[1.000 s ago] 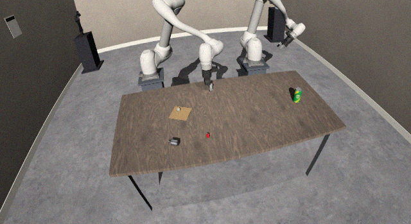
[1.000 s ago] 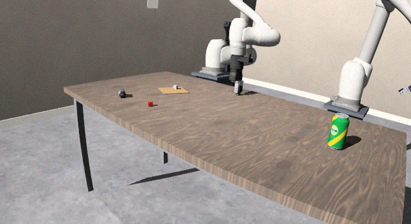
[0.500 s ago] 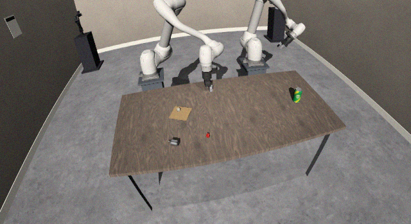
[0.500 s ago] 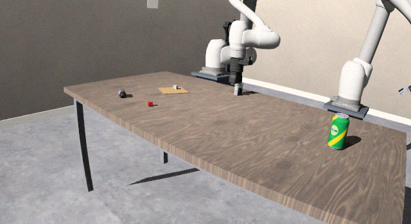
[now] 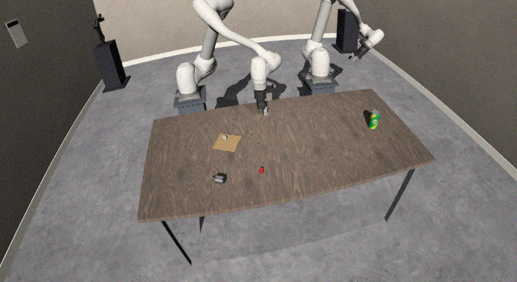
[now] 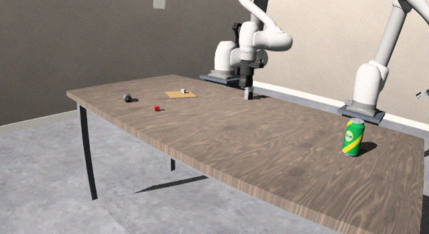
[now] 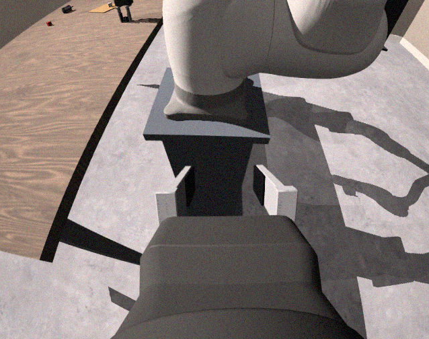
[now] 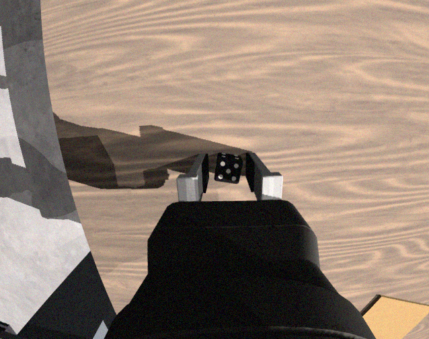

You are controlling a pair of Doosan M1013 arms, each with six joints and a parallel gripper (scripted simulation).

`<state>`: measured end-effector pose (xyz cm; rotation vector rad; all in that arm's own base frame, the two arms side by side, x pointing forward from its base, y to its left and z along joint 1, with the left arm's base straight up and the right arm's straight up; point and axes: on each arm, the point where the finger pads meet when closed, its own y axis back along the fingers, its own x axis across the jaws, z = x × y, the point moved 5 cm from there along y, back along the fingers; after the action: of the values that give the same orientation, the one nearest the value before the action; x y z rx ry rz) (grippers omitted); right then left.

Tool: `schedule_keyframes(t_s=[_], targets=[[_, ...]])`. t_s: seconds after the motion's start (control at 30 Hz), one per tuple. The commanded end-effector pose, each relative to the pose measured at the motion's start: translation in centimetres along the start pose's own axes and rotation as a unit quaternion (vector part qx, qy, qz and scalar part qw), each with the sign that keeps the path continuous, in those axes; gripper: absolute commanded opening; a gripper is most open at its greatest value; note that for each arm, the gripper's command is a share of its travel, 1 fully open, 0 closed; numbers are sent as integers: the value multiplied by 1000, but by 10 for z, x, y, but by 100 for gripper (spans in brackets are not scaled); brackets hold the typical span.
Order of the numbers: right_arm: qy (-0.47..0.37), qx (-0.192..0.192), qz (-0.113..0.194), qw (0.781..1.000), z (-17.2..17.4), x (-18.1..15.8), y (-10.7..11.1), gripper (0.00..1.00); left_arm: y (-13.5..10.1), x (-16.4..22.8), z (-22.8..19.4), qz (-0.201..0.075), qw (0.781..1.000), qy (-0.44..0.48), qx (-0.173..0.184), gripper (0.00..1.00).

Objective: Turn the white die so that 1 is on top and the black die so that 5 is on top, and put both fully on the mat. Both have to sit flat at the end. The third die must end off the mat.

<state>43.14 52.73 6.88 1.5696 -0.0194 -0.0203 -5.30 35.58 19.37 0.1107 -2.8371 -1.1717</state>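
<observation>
Room: beige and dark walls around a mottled grey floor.
Table: long, brown, wood-grained top on thin dark legs.
Right arm: white right arm, bent over the table's edge on the arms' side.
Left arm: white left arm, its wrist out beyond the table.
Left gripper: the left gripper is spread wide, nothing between its fingers, away from the table.
Right gripper: the right gripper points down at the table, fingers parted and released, one on each side of the black die.
Can: green and yellow can, upright, well apart from the dice.
Mat: tan square mat, flat on the table.
Dark grey object: small, chunky dark grey object, off the mat; kind unclear.
White die: white die on the mat, near an edge; top number too small to tell.
Red die: red die on bare table, off the mat.
Black die: black die off the mat, five pips facing the wrist camera, gaps visible beside both fingers.
</observation>
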Motion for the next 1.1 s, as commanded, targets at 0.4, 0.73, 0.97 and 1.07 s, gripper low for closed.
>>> schedule_keyframes(t_s=[0.4,0.73,0.97,1.07], targets=[[0,1,0,1000,0,0,1,40,0,0,0,0,1000,0,-1,100],[0,1,0,1000,0,0,1,40,0,0,0,0,1000,0,-1,100],[0,1,0,1000,0,0,1,40,0,0,0,0,1000,0,-1,100],[0,1,0,1000,0,0,1,40,0,0,0,0,1000,0,-1,100]])
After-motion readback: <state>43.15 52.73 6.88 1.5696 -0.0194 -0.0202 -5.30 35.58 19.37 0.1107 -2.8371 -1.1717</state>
